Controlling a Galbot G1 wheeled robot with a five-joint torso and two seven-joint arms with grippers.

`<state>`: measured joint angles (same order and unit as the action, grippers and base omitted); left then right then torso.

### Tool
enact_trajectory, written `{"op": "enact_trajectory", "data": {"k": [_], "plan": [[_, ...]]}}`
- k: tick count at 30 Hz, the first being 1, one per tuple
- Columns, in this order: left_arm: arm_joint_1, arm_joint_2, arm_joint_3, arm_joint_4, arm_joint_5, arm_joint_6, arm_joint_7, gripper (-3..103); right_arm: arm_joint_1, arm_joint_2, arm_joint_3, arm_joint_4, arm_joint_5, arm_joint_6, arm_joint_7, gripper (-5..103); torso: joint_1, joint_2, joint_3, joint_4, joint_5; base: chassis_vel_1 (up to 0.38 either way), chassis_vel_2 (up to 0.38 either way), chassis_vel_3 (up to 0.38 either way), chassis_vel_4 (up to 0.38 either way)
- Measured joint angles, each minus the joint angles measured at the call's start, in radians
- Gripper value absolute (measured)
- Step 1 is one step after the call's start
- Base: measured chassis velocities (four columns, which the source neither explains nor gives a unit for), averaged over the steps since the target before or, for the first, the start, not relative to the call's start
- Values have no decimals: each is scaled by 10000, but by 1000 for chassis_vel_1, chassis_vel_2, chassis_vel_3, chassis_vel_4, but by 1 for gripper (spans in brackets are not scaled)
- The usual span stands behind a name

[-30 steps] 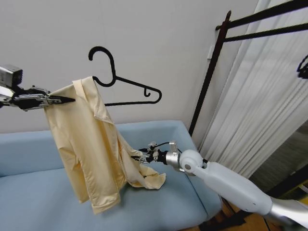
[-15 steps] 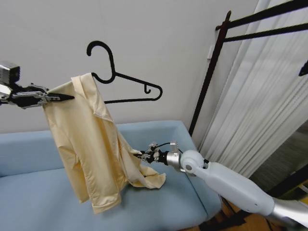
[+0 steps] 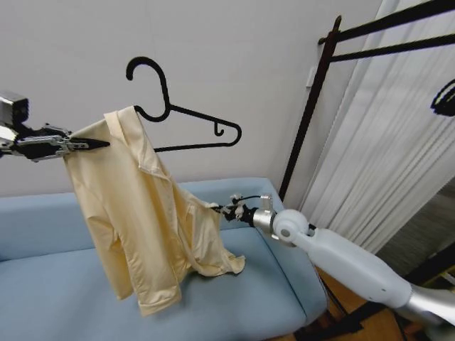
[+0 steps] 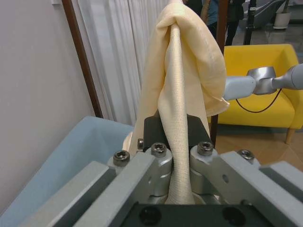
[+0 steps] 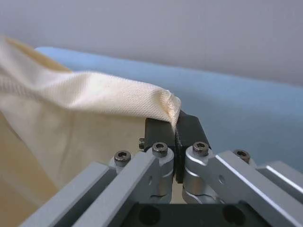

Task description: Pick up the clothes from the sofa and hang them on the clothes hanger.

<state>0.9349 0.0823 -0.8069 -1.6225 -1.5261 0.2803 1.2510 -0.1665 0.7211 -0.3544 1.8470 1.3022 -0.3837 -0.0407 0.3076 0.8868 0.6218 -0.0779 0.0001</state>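
The right gripper (image 3: 222,209), pinching an edge of the shirt (image 3: 135,213), is drawing it up off the sofa (image 3: 43,213), spreading it for the hanger (image 3: 178,114), while the left gripper (image 3: 89,146) is clamping its shoulder high above the sofa.

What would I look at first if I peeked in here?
The pale yellow shirt held up in the air above the blue sofa, with a black hanger sticking out at its collar. The left tool pinches its top corner on the left, and the right tool pinches a fold lower down on the right. A dark clothes rack stands at the right.
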Motion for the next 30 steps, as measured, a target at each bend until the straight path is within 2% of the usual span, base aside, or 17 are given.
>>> {"op": "enact_trajectory", "data": {"k": [3,10,13,20,30], "plan": [[1,-187,8,-123,93,-11,-340,2,683,-105,107,-173,65,-10,147,0,0,-1,0,0,1,0,0,0,0],[7,-442,16,-358,435,-75,-703,2,2067,-51,318,-622,92,-115,373,0,0,0,0,0,0,0,0,0,0],[28,-604,33,-526,825,-103,-851,2,2682,65,513,-848,96,-257,521,0,0,0,0,1,-1,0,0,0,0],[70,-802,72,-650,1371,-138,-1165,2,3247,97,664,-1063,-8,-440,552,0,0,0,0,0,0,0,0,0,0],[104,-1082,143,-942,2249,-143,-1957,2,4161,222,439,-1254,-197,-692,607,0,0,0,1,1,0,0,0,0,0]]}}
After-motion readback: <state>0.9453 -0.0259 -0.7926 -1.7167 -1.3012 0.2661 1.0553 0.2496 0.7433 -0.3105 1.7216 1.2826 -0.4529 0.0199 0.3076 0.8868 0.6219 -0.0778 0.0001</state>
